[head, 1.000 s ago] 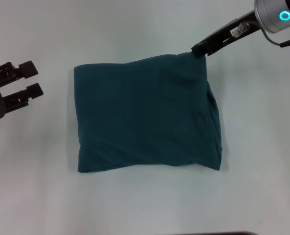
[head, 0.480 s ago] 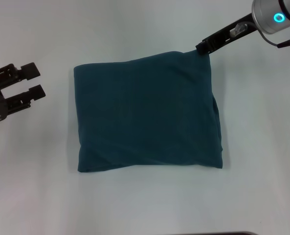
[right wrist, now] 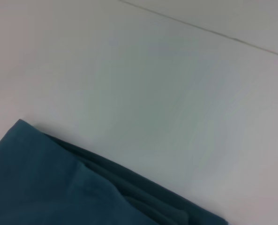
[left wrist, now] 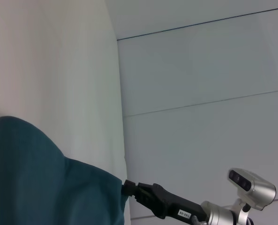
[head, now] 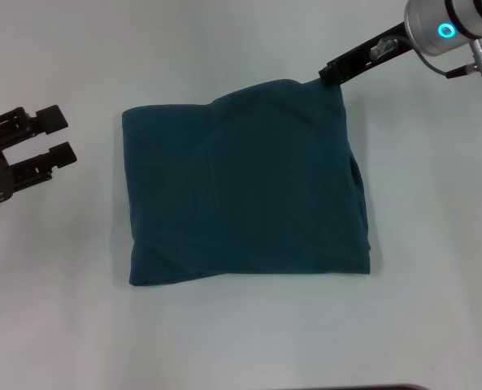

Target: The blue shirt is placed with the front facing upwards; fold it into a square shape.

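The blue shirt [head: 245,195] lies folded into a rough square on the white table, with no lettering showing. My right gripper [head: 332,74] is at the shirt's far right corner, shut on the cloth, and the corner is drawn up towards it with a soft ridge along the far edge. The left wrist view shows the shirt [left wrist: 45,187] and the right gripper [left wrist: 128,188] pinching its corner. The right wrist view shows only a folded edge of the shirt [right wrist: 59,187]. My left gripper [head: 58,136] is open and empty, off the shirt to its left.
The white table [head: 241,341] surrounds the shirt on all sides. A dark edge shows at the very front of the head view [head: 362,387]. A pale wall with seams stands behind the table in the left wrist view [left wrist: 199,70].
My right gripper has drawn the far right corner of the shirt slightly back and to the left, raising a ridge along the far edge. The left arm has not moved.
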Robot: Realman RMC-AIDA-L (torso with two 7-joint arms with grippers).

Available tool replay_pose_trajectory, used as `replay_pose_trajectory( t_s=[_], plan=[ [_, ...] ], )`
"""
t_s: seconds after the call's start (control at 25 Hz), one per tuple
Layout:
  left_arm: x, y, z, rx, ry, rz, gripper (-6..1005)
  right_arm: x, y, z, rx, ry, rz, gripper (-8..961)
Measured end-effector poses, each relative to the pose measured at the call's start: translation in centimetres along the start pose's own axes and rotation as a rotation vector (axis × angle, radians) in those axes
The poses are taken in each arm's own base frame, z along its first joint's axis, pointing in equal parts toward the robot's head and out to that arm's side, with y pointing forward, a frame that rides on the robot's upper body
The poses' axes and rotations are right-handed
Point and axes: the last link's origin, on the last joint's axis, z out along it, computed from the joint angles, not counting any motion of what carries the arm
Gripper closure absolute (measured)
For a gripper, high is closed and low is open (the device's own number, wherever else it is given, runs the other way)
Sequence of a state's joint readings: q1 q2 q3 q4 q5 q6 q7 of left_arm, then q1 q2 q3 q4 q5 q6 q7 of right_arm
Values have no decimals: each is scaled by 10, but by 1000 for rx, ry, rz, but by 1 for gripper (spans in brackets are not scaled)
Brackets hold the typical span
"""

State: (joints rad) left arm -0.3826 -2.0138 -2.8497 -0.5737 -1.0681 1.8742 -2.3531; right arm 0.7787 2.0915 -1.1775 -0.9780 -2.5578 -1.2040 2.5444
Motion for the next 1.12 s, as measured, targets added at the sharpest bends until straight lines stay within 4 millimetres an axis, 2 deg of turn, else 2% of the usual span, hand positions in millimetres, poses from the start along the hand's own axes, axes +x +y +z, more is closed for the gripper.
replay_pose_trajectory(
  t_s=[0.84,1.12],
  plan=[
    [1,0,2,-2,0,1,264,0,-5,12,49,7,31,915],
    [-1,0,1,-2,-1,2,264,0,-13,13,65,-8,61,914]
  ],
)
